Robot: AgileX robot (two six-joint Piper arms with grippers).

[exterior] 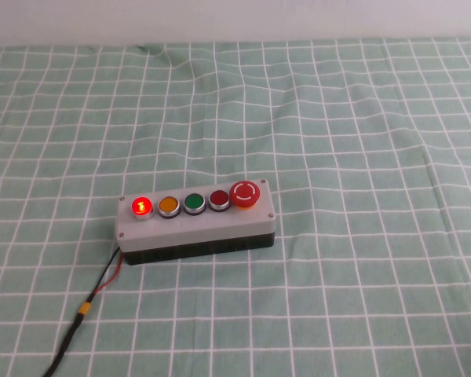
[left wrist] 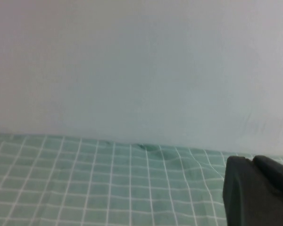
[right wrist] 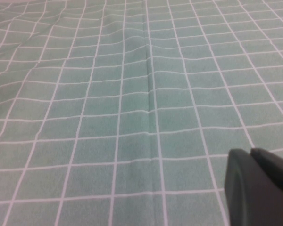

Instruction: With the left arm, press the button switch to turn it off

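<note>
The button switch (exterior: 141, 206) glows bright red at the left end of a grey five-button box (exterior: 196, 224) on the green checked cloth. Beside it in a row stand an orange, a green, a darker red button and a large red mushroom button (exterior: 245, 194). Neither arm shows in the high view. My left gripper (left wrist: 251, 162) shows only in the left wrist view, shut and empty, facing the white wall above the cloth. My right gripper (right wrist: 251, 153) shows only in the right wrist view, shut and empty, over bare cloth.
A red and black cable (exterior: 86, 310) runs from the box's left end to the table's front left edge. A white wall (exterior: 235, 20) bounds the far side. The cloth (exterior: 361, 141) has light wrinkles.
</note>
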